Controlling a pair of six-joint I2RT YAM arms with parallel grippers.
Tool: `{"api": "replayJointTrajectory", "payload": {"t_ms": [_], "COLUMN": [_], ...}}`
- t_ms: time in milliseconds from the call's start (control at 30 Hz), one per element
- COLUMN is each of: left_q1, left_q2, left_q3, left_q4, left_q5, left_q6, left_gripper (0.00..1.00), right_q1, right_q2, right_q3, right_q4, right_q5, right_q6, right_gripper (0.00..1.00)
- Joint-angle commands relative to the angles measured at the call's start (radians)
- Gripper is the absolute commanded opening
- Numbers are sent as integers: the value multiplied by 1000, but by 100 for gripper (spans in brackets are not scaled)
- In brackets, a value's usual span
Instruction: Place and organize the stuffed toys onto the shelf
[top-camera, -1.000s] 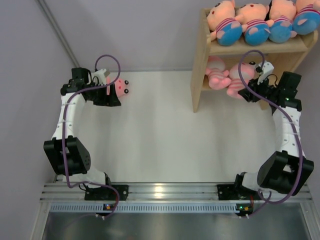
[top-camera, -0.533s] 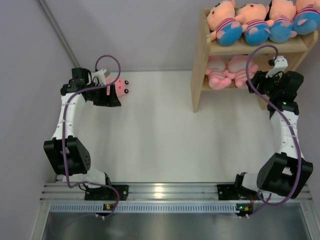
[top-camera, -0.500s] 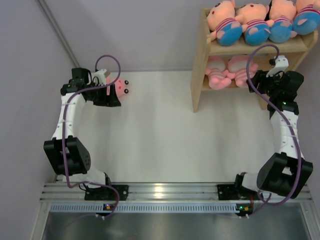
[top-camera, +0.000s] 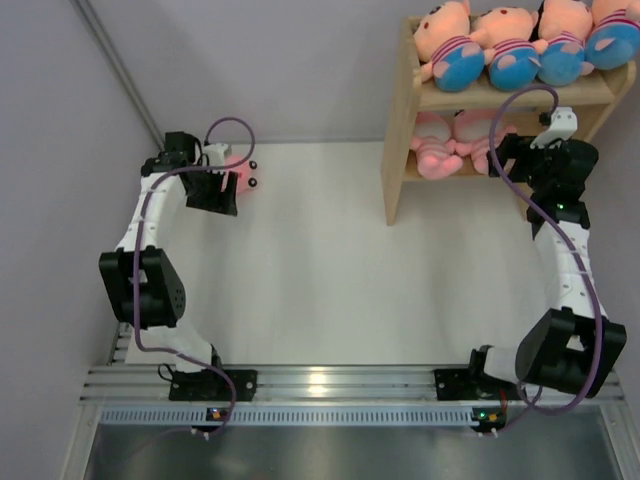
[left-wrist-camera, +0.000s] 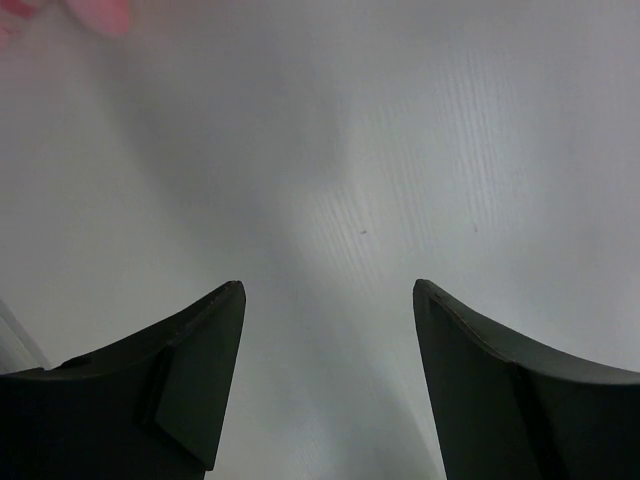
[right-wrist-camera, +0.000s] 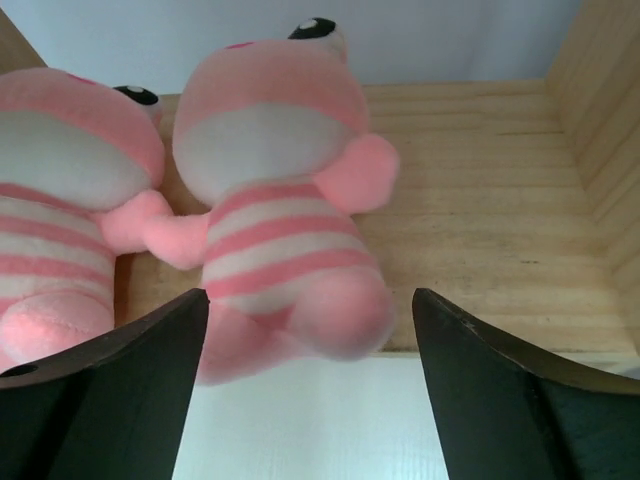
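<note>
**Last loose toy sits just shelf-side of the left gripper**

The left gripper (left-wrist-camera: 328, 300) is spread wide with nothing between its fingers, only bare table (left-wrist-camera: 400, 150) beneath. The loose pink toy (top-camera: 243, 174) lies just beside it, on the side facing the shelf (top-camera: 400, 150) but well apart from that shelf. Its eyes point shelfward. Its body probably runs along that same line, though the arm hides most of it. The right gripper (right-wrist-camera: 310, 292), also open and empty, faces two pink toys (right-wrist-camera: 270, 200) on the shelf's lower tier. The left arm is far nearer.

Two pink stuffed toys (right-wrist-camera: 275, 210) — side by side on shelf (right-wrist-camera: 490, 220)
</note>
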Motion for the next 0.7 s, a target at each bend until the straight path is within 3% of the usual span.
{"api": "replayJointTrajectory", "payload": {"t_ms": [0, 333, 467, 667], "left_q1": [-86, -176, -179, -179], "left_q2": [92, 395, 598, 772], "left_q3": [83, 402, 560, 718], "left_q4": [43, 256, 269, 267], "left_q5": [-207, -530, -683, -709], "left_q6": [63, 103, 133, 170], "left_gripper": [74, 78, 81, 88], "right_q1": [19, 30, 32, 58], "right_q2": [-123, -208, -216, -260], "right_q3": [-6, -24, -20, -23], "right_q4": [48, 18, -27, -53], "right_q5": [79, 84, 67, 56], "right_q6": [-49, -112, -112, -116], "right_gripper": [85, 89, 89, 95]}}
